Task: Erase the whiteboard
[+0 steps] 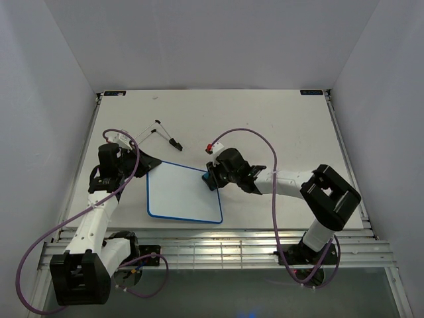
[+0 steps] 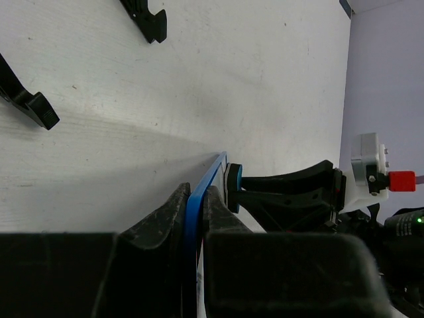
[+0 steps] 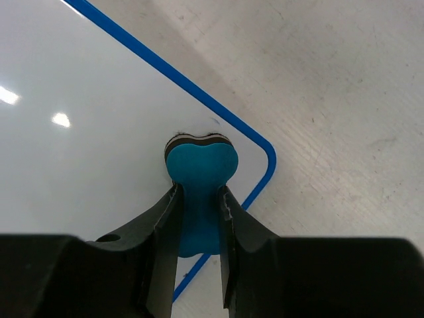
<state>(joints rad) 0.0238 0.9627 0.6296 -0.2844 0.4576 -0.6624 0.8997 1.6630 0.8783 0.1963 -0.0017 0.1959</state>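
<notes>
The whiteboard [image 1: 182, 193] is tilted, its far left corner held up off the table, white with a blue rim, its face looking clean. My left gripper [image 1: 147, 163] is shut on the board's far left corner; in the left wrist view the blue rim [image 2: 196, 209] runs between the fingers. My right gripper [image 1: 211, 176] is shut on the blue bone-shaped eraser [image 3: 200, 173] and presses it on the board near its far right corner [image 3: 264, 151]. The eraser's edge also shows in the left wrist view [image 2: 234, 187].
A black-tipped white tool [image 1: 163, 132] lies on the table behind the board; its black ends show in the left wrist view [image 2: 149, 20]. Purple cables loop over both arms. The table's slatted near edge [image 1: 212, 248] runs in front of the board.
</notes>
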